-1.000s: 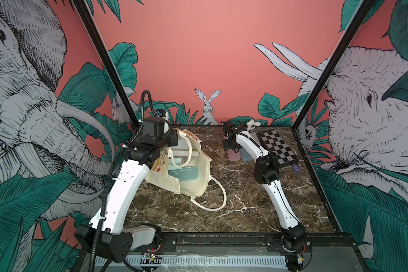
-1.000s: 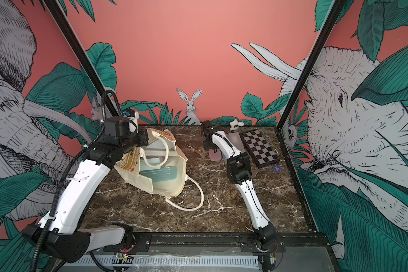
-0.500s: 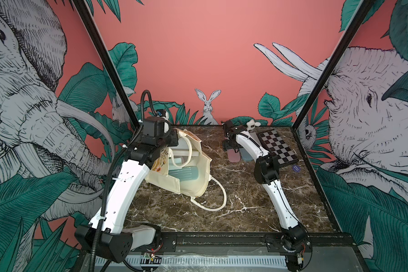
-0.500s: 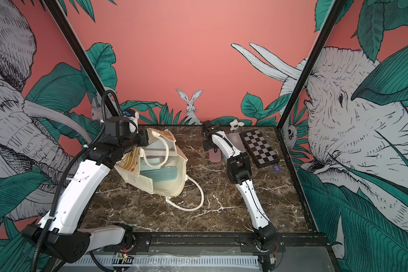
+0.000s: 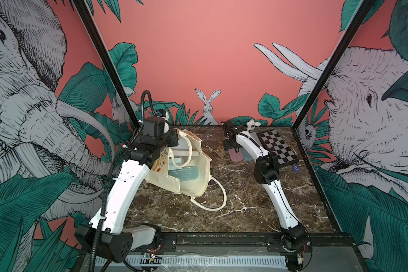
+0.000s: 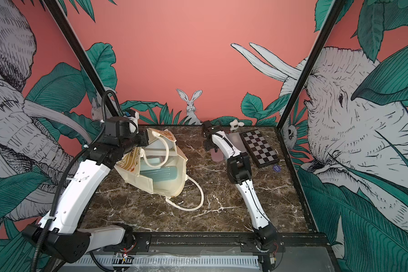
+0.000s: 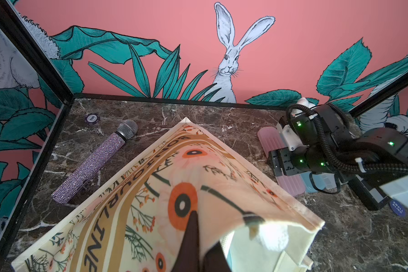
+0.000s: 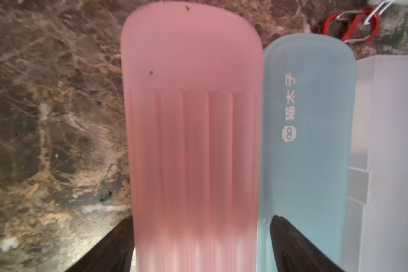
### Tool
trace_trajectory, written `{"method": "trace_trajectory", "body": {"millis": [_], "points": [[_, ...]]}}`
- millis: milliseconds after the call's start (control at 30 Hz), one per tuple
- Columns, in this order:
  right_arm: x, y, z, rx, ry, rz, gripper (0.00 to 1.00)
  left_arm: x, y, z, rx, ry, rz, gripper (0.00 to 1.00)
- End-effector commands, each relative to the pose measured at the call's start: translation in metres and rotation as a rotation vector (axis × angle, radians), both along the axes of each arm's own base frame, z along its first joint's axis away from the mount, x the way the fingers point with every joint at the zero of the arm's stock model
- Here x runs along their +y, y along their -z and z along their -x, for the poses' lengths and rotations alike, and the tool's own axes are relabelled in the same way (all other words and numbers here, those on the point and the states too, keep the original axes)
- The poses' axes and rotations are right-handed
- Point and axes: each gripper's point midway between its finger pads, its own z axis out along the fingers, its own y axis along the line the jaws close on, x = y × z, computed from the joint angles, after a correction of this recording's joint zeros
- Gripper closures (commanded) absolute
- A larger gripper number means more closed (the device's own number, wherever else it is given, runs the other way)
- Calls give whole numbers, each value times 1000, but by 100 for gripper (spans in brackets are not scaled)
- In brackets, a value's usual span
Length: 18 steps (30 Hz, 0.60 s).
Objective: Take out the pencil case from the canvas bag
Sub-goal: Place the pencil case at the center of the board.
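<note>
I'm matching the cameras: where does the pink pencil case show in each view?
Top view: pink pencil case far on the table, left of the chessboard.
Top view: same spot.
Left wrist: past the bag, partly behind the right arm.
Right wrist: centre, filling most of the picture.
Landmark: blue case alongside it.

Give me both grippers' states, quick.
Left gripper: closed on the bag.
Right gripper: open, straddling the pink case.
</note>
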Motion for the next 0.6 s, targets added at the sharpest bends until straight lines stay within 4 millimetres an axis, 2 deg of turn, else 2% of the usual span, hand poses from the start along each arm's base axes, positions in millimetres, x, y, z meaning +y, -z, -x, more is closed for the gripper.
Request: {"method": "trace_trajectory", "body": {"millis": [0,133,333,567], "points": [[-3,-44,-2,-65,20,-35,10,-2,-27,-6,-91,-3,56,100],[4,-80,8,-124,23,-141,10,-17,-35,-13,-100,71,71,100],[11,-138,41,-285,12,-384,14,-52,-56,-27,-139,241,126,100],[13,-169,93,-352,-38,-567,17,-89,-65,-42,-145,374,158,100]]}}
